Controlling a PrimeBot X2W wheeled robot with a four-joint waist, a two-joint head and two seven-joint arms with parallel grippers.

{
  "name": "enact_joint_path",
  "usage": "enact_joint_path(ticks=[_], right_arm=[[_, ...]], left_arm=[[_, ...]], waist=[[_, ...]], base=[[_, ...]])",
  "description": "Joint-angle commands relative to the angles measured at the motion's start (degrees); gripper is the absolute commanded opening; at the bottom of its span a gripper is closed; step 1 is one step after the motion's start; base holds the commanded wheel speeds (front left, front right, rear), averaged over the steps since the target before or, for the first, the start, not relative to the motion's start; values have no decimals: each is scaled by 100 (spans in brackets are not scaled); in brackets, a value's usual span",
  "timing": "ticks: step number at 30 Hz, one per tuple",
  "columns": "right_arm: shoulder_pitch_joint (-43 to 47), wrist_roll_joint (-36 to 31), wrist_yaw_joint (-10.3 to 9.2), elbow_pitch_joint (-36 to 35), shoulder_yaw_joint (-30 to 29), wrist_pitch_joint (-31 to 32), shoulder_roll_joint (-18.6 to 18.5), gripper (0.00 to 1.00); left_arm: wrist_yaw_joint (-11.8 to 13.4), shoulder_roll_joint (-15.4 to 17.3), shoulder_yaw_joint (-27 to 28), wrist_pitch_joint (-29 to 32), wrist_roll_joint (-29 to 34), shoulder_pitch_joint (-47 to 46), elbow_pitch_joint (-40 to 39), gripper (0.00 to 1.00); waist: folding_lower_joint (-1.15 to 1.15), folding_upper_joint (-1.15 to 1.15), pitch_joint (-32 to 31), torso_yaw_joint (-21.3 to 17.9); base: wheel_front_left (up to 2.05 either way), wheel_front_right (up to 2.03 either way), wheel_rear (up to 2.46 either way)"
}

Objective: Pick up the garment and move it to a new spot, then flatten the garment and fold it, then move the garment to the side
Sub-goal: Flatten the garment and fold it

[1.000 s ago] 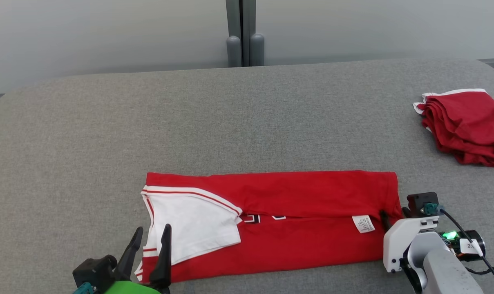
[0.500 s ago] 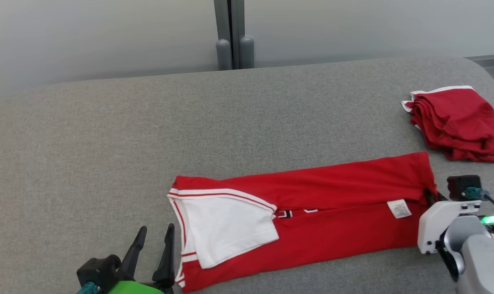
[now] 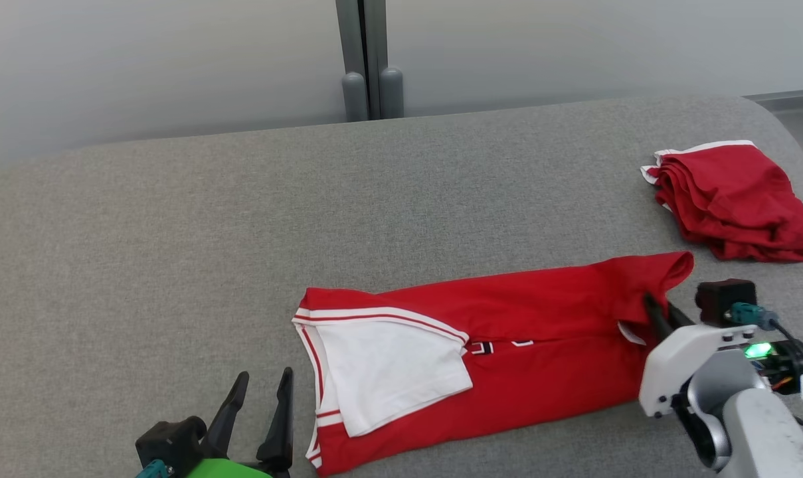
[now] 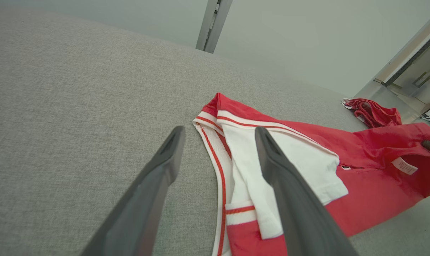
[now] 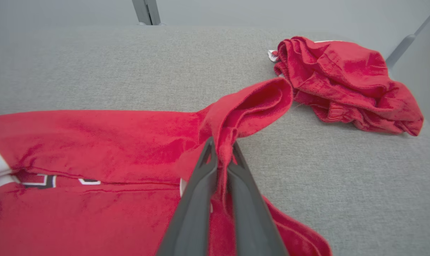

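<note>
The shirt (image 3: 540, 332) is folded long. My right gripper (image 5: 221, 149) pinches its end; my left gripper (image 3: 264, 382) is wide open. More folding is probably left.

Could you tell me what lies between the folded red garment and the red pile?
A narrow strip of bare grey surface separates the garment and the pile, in the head view.

Holds left gripper (image 3: 265, 373) low at lower left, fingers spread wide. Clamps right gripper (image 3: 658, 309) tight on the garment (image 3: 540, 332) edge, pale forearm (image 3: 753, 425) angled in from lower right.
</note>
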Motion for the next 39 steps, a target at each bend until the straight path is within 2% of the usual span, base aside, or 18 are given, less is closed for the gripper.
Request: enact_joint_path(ticks=[1,8,22,36,37,38,39], right_arm=[[78,107,-10,-143,146,39,83,0],[75,589,-10,-443,1165,36,435,0],[-808,2028,-9,252,3416,-448,494,0],[-1639,2763,-9,1468,4549,-921,493,0],[-1685,2800,-9,1531,4592,-970,494,5],[-1737,2854,-9,1611,4662,-1018,493,22],[-1785,2884,-9,1666,4725,-1066,493,35]], left_arm=[[-40,-9,22,-28,49,-84,32,100],[-74,-20,32,-28,76,-55,98,100],[-150,-92,-107,0,120,-212,166,100],[-272,-203,-265,5,133,-387,372,100],[-271,-214,-271,3,134,-391,380,100],[-276,-225,-278,3,136,-394,394,100],[-280,-229,-282,1,140,-394,403,100]], waist=[[0,0,-25,15],[0,0,-130,129],[0,0,-120,615],[0,0,-155,1119],[0,0,-154,1135],[0,0,-152,1154],[0,0,-150,1169]], base=[[0,0,0],[0,0,0],[0,0,0],[0,0,0],[0,0,0],[0,0,0],[0,0,0]])
